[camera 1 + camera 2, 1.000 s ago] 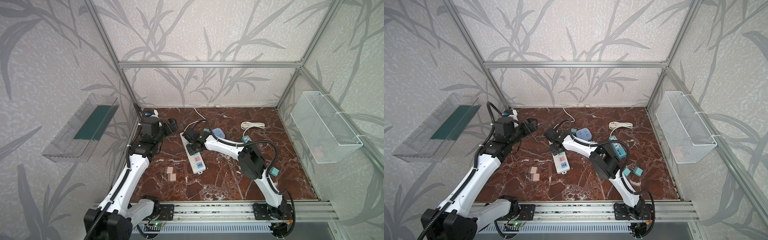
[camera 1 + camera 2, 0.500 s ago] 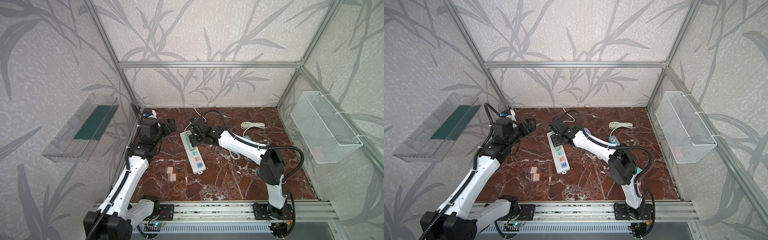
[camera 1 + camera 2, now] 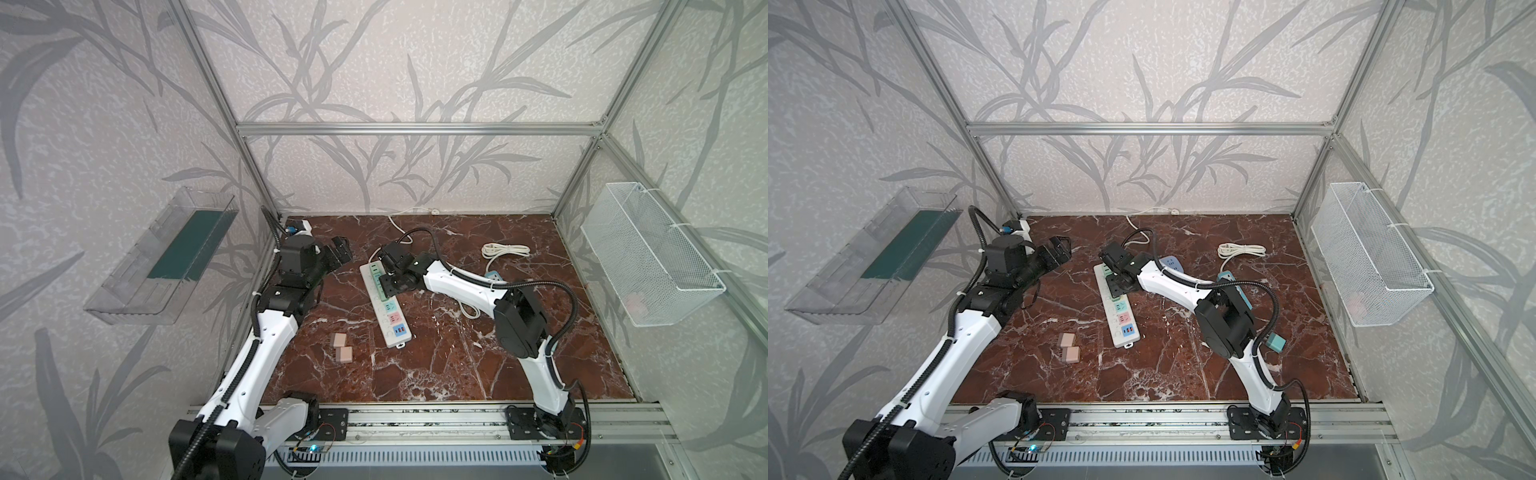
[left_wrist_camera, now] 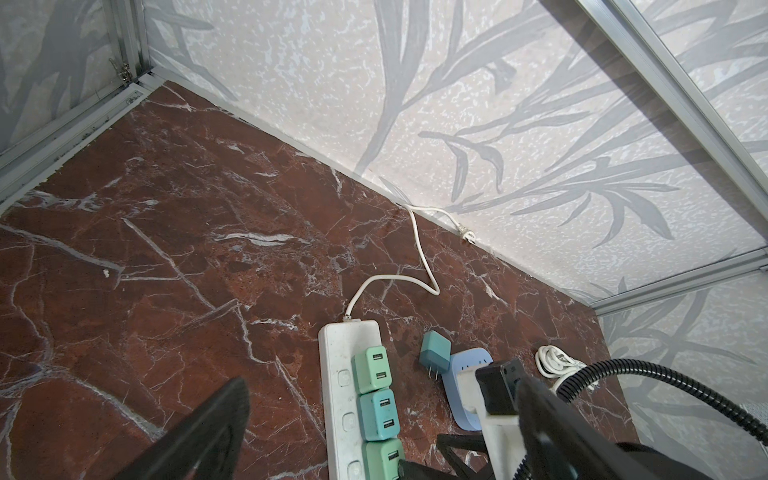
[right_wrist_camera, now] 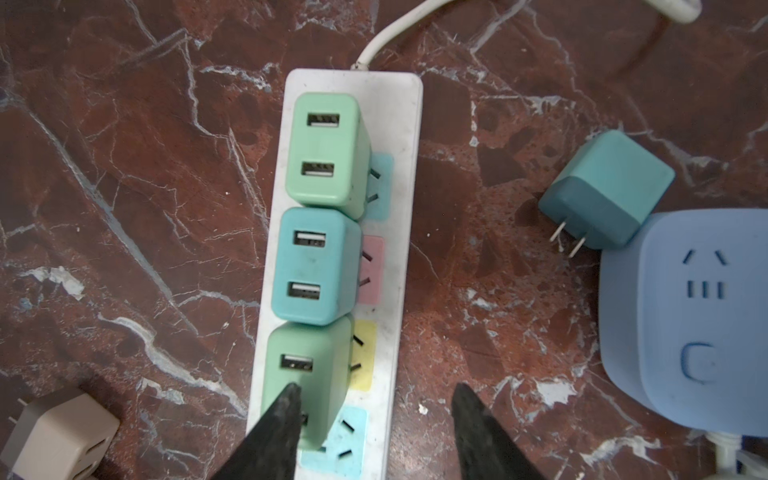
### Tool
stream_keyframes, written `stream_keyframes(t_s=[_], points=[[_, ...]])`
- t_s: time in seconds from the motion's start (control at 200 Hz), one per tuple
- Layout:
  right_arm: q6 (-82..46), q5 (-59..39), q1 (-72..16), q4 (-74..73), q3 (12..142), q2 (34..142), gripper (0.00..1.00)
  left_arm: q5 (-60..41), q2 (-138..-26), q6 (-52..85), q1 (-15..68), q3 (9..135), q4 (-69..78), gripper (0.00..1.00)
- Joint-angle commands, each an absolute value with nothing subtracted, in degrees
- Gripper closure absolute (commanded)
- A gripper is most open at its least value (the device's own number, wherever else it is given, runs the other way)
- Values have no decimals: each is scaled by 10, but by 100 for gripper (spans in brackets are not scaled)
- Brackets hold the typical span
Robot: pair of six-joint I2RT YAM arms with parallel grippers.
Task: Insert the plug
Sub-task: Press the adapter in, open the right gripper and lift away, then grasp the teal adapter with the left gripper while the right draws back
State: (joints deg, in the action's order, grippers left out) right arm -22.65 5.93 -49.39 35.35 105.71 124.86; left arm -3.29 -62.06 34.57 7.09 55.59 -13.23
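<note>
**Table from the front rail; 12 o'clock is the back wall.** Nearest, at about 7 o'clock of centre, we mark two pale pink cube chargers (image 3: 344, 354) lying loose. The long white plastic power strip (image 3: 392, 319) runs from centre toward 11 o'clock, and its near sockets are free.

Over its middle hangs the right gripper (image 5: 374, 387), jaws apart and gripping nothing. One finger overlaps the face of the light green cube plug (image 5: 307, 353), which stands on the yellow socket; the other is clear of it. We cannot tell whether the plug is fully seated.

Beyond it stand a turquoise cube plug (image 5: 311, 266) and a second pale green cube plug (image 5: 324, 149). A dark teal cube charger (image 5: 602, 195), prongs bare, lies just beside a pale blue socket cube (image 5: 685, 311).

The left gripper (image 3: 338, 251), wide open and empty, hovers at 10 o'clock, well apart from the strip.

**Risk:** nothing steadies the strip, so an off-centre squeeze or push could, we judge, tilt the plug or slide the strip.
</note>
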Motion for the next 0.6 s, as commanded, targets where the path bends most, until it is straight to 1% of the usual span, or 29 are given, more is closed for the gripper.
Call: stream_keyframes(t_s=[0.0, 0.095, 0.195, 0.28, 0.38, 0.435, 0.465, 0.53, 0.6], points=[[-224, 54, -492, 380, 1046, 1228, 43, -34, -625, 354, 66, 548, -122, 1], [-212, 49, -494, 366, 1034, 1188, 42, -35, -630, 360, 64, 548, -124, 1], [-199, 59, -501, 356, 1017, 1143, 39, -27, -636, 366, 63, 548, -127, 1], [-193, 74, -502, 332, 973, 1098, 36, -29, -645, 365, 62, 550, -133, 2], [-191, 127, -499, 289, 887, 1037, 34, -73, -666, 349, 63, 561, -133, 6], [-191, 144, -490, 286, 848, 1003, 33, -132, -689, 329, 67, 574, -131, 12], [-196, 150, -481, 292, 829, 984, 32, -144, -706, 317, 75, 591, -146, 15], [-212, 144, -452, 292, 781, 932, 32, -133, -743, 273, 108, 629, -191, 17], [-219, 116, -415, 278, 722, 875, 32, -74, -789, 233, 153, 674, -247, 17]])
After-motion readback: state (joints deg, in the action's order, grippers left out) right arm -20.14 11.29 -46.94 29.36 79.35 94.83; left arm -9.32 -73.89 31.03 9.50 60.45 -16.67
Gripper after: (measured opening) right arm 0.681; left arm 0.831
